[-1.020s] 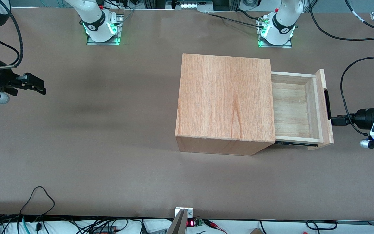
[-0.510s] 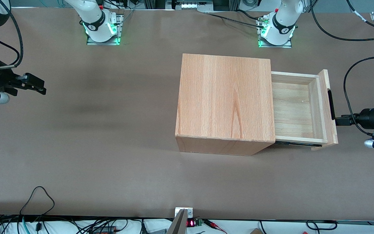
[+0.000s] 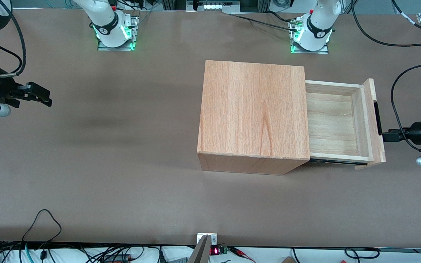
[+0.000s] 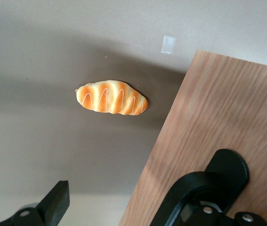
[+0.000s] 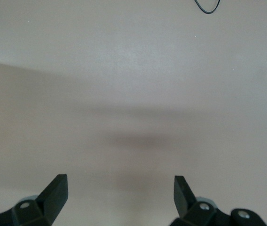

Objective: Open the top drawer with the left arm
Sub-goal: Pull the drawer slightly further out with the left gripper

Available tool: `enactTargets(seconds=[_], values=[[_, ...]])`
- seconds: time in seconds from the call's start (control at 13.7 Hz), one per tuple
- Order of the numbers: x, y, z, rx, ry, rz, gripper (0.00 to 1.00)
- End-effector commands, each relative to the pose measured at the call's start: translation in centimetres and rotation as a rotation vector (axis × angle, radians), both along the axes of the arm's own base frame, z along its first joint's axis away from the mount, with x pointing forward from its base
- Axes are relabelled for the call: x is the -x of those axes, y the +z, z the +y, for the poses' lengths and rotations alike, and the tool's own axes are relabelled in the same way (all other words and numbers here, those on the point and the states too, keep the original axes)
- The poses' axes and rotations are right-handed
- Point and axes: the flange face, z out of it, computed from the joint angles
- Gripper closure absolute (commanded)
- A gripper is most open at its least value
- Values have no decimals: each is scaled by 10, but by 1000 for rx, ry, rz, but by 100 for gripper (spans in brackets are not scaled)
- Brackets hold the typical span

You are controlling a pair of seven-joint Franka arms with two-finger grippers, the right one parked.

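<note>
Hand (image 3: 387, 136) at the black bar handle (image 3: 378, 118); fingers are open.
Top drawer (image 3: 336, 124) stands well out of the cabinet (image 3: 253, 113).

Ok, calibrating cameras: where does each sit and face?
Front: high, facing the arm bases, looking down on cabinet, top drawer and left arm's gripper at the handle.
Left wrist: on working arm, facing top drawer's front and bread roll; fingers show.
Right wrist: on parked arm, facing tabletop; fingers show.
Shared: front and left wrist show the handle.
</note>
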Motion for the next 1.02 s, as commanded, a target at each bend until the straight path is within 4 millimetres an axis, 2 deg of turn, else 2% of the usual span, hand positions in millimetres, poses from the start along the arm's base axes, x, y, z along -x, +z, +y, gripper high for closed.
enactTargets(seconds=[0.0,0.36,0.95], values=[[-15,-5,7,-37,8,-27,0],[-17,3,-3,-25,-27,-40,0],[-20,16,-2,-17,-80,-85,0]])
